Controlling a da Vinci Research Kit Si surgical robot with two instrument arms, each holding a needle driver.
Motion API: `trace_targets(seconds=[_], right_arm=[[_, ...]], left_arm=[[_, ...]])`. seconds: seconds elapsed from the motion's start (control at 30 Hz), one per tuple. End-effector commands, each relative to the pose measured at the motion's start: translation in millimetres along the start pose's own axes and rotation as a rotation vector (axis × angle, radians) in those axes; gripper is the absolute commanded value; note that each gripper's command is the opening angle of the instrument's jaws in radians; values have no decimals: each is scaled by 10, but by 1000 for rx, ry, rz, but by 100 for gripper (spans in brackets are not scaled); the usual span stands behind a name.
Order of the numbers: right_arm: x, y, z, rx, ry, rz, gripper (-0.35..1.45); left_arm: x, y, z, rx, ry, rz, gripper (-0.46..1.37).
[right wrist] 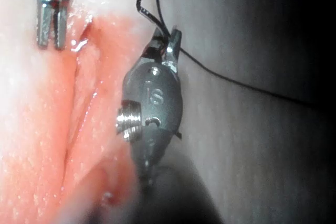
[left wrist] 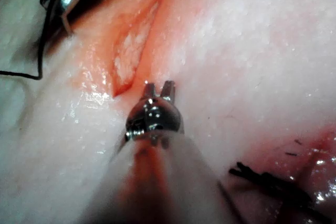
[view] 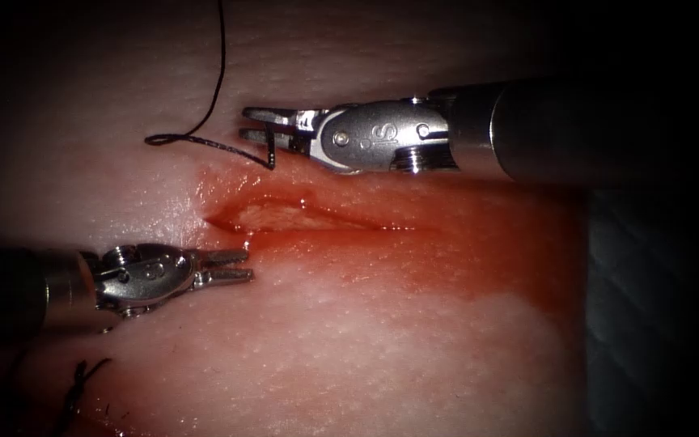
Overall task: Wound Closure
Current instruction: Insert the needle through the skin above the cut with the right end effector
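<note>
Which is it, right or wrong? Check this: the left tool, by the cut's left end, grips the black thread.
Wrong. The left tool, by the left end of the cut, grips nothing, and its jaws stand slightly apart. The black thread runs to the right tool, which holds it on the far side of the cut. The endoscope view shows this.

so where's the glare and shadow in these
Endoscope view: light pools on the tissue around the cut, edges fall dark; glare on the right tool, needle at its tip, out of the tissue, hold unclear. Left wrist view: wet sheen on tissue; open left tool holds nothing.
</note>
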Motion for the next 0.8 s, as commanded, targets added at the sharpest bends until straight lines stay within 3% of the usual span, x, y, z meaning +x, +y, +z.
trace_targets(seconds=[0.03, 0.47, 0.8], right_arm=[[-2, -2, 3, -1, -9, 61, -35], [-21, 6, 10, 5, -30, 373, -35], [-22, 15, 14, 17, -40, 495, -35]], left_arm=[[0, 0, 0, 0, 0, -1, 14], [5, 3, -3, 2, -2, 6, 14], [5, 4, -3, 3, -2, 11, 14]])
